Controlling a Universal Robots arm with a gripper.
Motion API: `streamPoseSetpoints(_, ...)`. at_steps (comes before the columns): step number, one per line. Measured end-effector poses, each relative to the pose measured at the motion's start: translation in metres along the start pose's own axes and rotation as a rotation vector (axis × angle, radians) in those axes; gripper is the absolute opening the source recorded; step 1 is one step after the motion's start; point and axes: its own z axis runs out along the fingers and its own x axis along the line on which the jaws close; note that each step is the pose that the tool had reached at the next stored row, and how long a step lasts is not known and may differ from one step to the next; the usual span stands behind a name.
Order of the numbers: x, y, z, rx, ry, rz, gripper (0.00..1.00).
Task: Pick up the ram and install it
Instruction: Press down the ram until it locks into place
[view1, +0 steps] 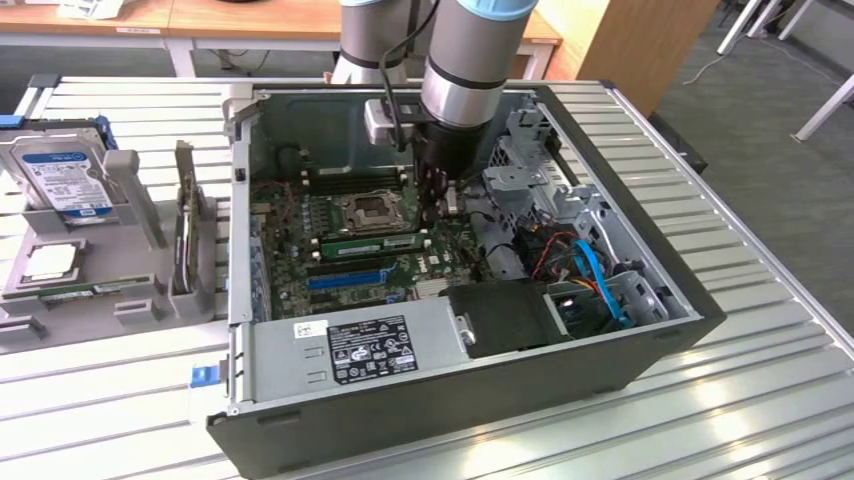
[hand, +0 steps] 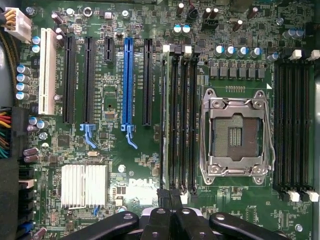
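Note:
The ram is a thin green stick standing on edge in the motherboard's memory slot nearest the blue expansion slot, just below the CPU socket. In the wrist view the ram appears edge-on in the outermost of the black slots beside the socket. My gripper hangs inside the open case above the ram's end on the exterior view's right. Its fingers are pressed together, shut, with nothing between them, over the end latches of that slot bank.
A grey holder on the exterior view's left carries a hard drive, a dark expansion card and a processor. The power supply, drive cage and blue cables crowd the case around the motherboard.

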Motion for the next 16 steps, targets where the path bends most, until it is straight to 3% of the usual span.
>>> streamPoseSetpoints(16, 0.0004, -0.0003, 0.009, 0.0, 0.0002, 0.0, 0.1)
